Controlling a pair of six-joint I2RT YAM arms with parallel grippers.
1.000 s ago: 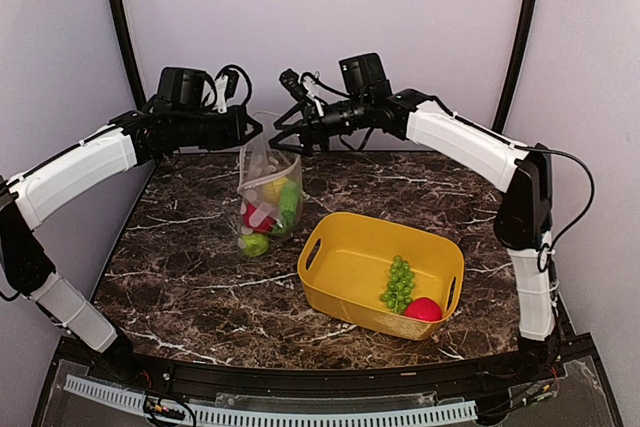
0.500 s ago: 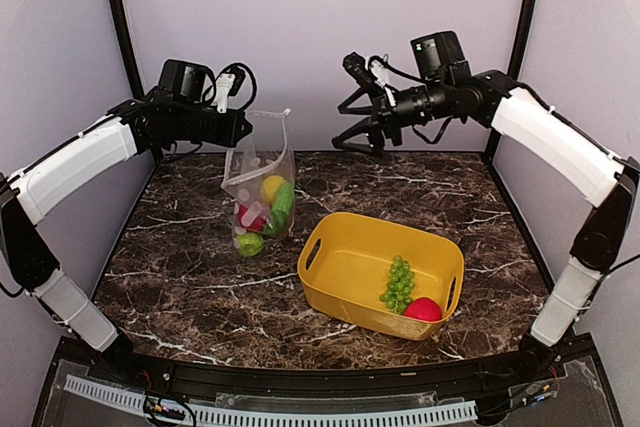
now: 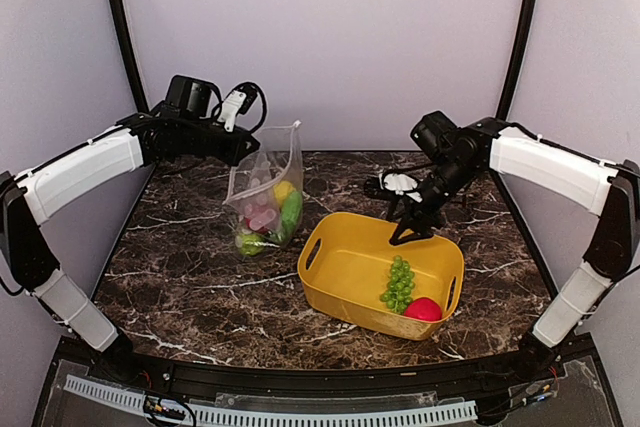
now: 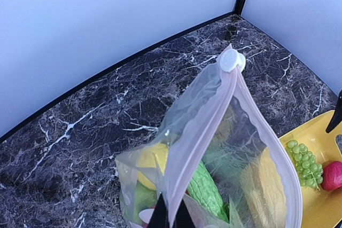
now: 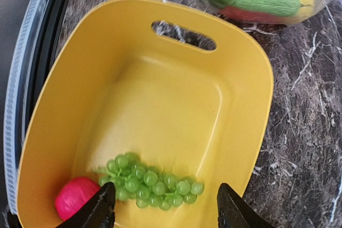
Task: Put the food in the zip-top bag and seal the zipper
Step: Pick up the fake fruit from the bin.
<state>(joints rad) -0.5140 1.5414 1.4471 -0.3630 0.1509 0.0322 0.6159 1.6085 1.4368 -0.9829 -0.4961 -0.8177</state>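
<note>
The zip-top bag (image 3: pixel 268 197) hangs upright but slightly tilted over the back-left part of the marble tabletop (image 3: pixel 180 277), and its bottom seems to rest on the stone. Its mouth gapes open. The pinkish zipper (image 4: pixel 214 110) runs up to a white slider tab (image 4: pixel 232 61) at the far end of the mouth. Through the dotted plastic show a yellow lemon (image 4: pixel 149 158), a green cucumber (image 4: pixel 206 190), some pinkish-red pieces (image 3: pixel 258 217) and a green piece (image 3: pixel 248 241) at the bottom.

The left gripper (image 4: pixel 171 218) is pinched tight on the left side of the bag's mouth and holds the bag up by it.

A yellow basket (image 3: pixel 350 272) sits just right of the bag, apart from it, toward the front-right of the tabletop. In its near-right corner lie a green grape bunch (image 3: pixel 398 282) and a red ball (image 3: pixel 424 309), close together.

The right gripper (image 5: pixel 166 206) hangs over the basket's far rim and points down. Its jaws are spread wide with nothing between them, and the grapes lie below.
</note>
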